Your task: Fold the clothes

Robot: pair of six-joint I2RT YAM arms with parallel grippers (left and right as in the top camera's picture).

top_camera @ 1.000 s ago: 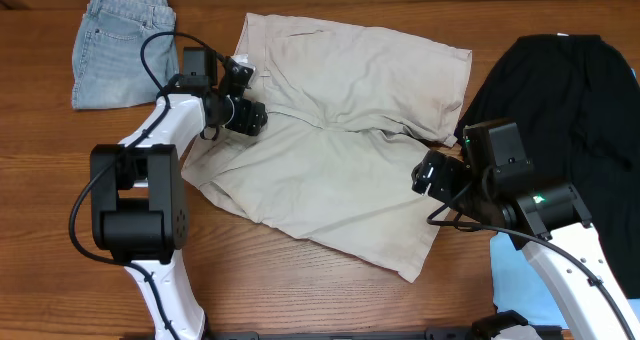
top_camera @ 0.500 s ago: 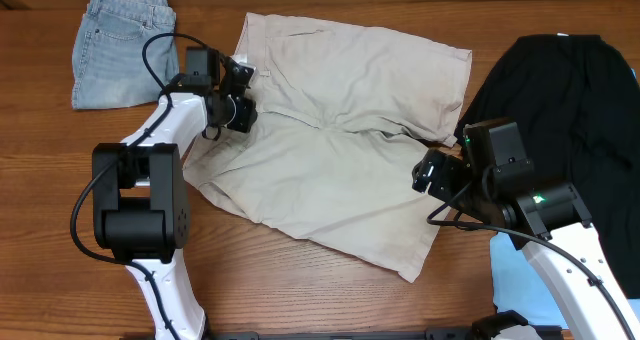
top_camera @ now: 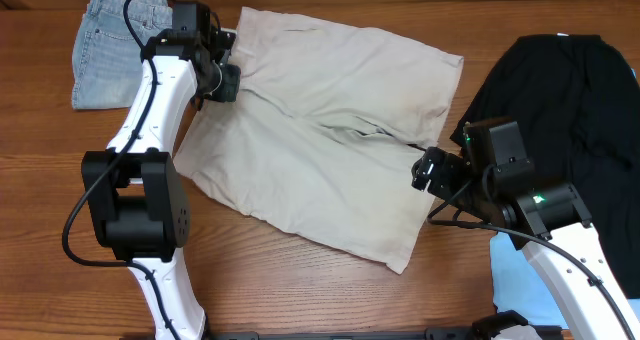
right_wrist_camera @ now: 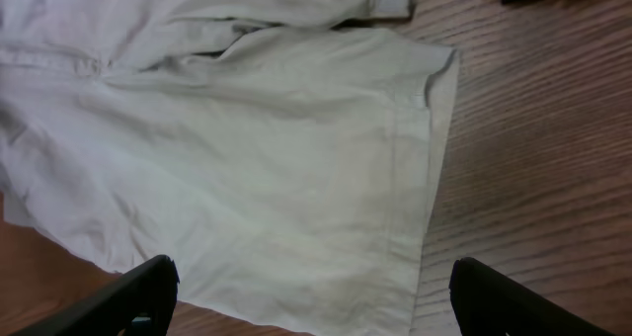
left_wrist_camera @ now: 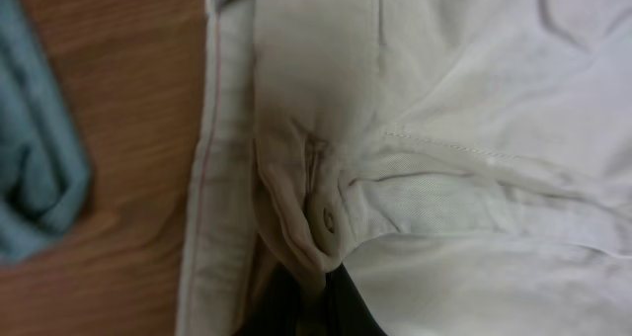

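Beige shorts [top_camera: 330, 150] lie spread flat mid-table, waistband [top_camera: 235, 50] toward the far left, legs running to the right. The left gripper [top_camera: 224, 80] is clamped tight on the waistband beside the button [left_wrist_camera: 328, 219]; the wrist view shows cloth bunched between the dark fingers [left_wrist_camera: 296, 311] at the bottom edge. The right gripper [top_camera: 425, 172] hovers over the near leg's hem [right_wrist_camera: 433, 178], fingers spread wide, holding nothing.

Folded denim shorts [top_camera: 120, 40] sit far left, just beside the left arm. A black garment [top_camera: 570, 110] and a light-blue cloth [top_camera: 515, 275] lie on the right, apart from the beige pair.

Step looks like gripping and straightening before the first fold. To do it well:
- keep the waistband pull low and along the table [top_camera: 60, 180], so cloth slides and doesn't balloon
- right side should come down on the hem and pinch both layers (one layer only would let the leg twist)
- lift both ends together, evenly
- steer clear of the denim pile
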